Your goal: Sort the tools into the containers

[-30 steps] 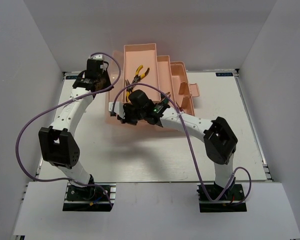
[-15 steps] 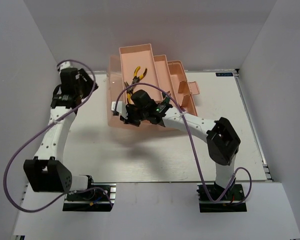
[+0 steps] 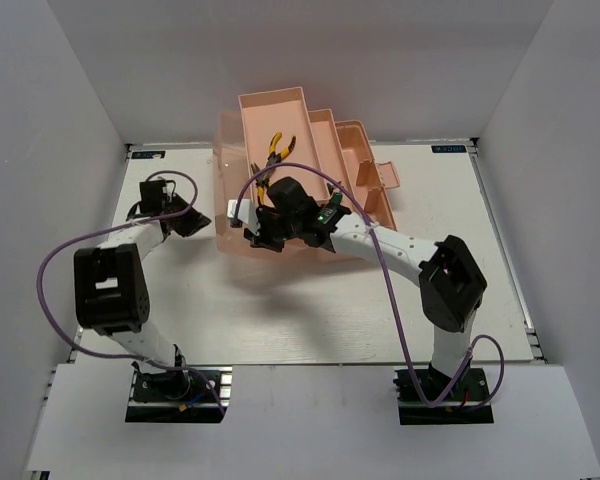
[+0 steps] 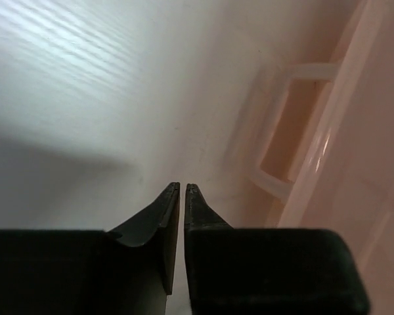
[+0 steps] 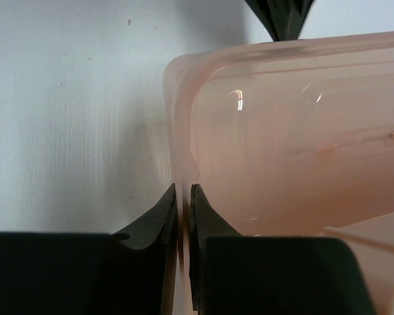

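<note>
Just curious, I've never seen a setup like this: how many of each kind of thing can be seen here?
Pink toolbox: 1
Yellow-handled pliers: 2 in view
Robot arms: 2, left arm and right arm
Total: at least 5; any other tools are hidden

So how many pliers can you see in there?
2. The yellow-handled pliers lie in the far tray of the pink toolbox. More could be hidden under the right arm, which covers the middle of the box.

No writing, label or number is legible in any view.
</note>
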### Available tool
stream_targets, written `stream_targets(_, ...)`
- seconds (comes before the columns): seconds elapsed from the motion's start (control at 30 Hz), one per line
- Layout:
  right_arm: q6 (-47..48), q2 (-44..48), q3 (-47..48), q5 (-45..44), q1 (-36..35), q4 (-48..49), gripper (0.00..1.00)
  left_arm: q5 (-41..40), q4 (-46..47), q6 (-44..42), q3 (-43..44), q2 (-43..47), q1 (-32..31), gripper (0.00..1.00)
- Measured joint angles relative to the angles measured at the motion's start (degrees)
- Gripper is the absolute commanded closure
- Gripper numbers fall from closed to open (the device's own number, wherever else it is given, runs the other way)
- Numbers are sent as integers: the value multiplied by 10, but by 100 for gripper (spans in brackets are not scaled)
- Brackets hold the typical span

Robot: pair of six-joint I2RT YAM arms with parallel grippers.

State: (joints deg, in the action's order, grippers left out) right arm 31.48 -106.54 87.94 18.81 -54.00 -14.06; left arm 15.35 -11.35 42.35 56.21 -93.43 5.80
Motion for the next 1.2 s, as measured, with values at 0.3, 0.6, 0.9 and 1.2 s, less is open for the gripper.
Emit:
stream_targets(0.3,-9,1,0,19,5,0,99,201,133,11,75,-165,-14,67)
stream_targets(0.6,-24,22,62,71,-2,-54,18,297,220,34,69,-179,-9,65)
stream_targets(0.9,15,191,35,65,6,-62,79,319,239,47,69,-179,-9,64)
stream_targets(1.2,-23,127,143,-235,179,-27,100,323,239,56,71,-179,-9,64)
